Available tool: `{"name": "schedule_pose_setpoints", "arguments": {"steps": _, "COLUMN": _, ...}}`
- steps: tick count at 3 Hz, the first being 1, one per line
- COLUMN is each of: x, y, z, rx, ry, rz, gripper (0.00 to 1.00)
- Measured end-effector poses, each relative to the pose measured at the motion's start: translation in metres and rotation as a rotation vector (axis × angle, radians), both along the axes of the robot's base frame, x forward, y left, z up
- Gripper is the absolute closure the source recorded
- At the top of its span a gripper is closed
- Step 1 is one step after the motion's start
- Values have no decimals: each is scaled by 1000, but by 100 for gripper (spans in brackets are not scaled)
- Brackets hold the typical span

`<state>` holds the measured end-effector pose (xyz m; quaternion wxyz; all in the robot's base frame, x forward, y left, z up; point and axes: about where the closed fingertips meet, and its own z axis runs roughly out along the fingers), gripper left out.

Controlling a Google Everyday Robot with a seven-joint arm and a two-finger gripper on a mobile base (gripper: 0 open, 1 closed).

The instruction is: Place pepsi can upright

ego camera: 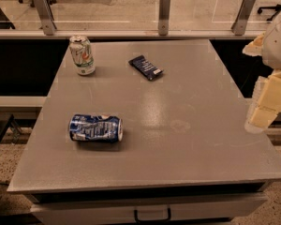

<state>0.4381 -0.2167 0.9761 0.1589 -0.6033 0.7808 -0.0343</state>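
Note:
The pepsi can, dark blue with white print and silver ends, lies on its side on the front left of the grey table, its long axis running left to right. My gripper, pale cream, hangs at the right edge of the view over the table's right side. It is far to the right of the can and touches nothing.
A white-and-green can stands upright at the back left of the table. A flat dark blue packet lies at the back centre. A glass railing with metal posts runs behind the table. A drawer handle shows below the front edge.

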Motion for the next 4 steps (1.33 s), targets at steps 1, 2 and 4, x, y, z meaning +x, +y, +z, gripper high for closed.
{"name": "schedule_pose_setpoints", "arguments": {"steps": 1, "x": 0, "y": 0, "z": 0, "rx": 0, "ry": 0, "rz": 0, "gripper": 0}}
{"name": "schedule_pose_setpoints", "arguments": {"steps": 2, "x": 10, "y": 22, "z": -2, "rx": 12, "ry": -7, "rz": 36, "gripper": 0}}
{"name": "schedule_pose_setpoints", "arguments": {"steps": 4, "x": 31, "y": 99, "z": -14, "rx": 51, "ry": 5, "rz": 177, "gripper": 0}}
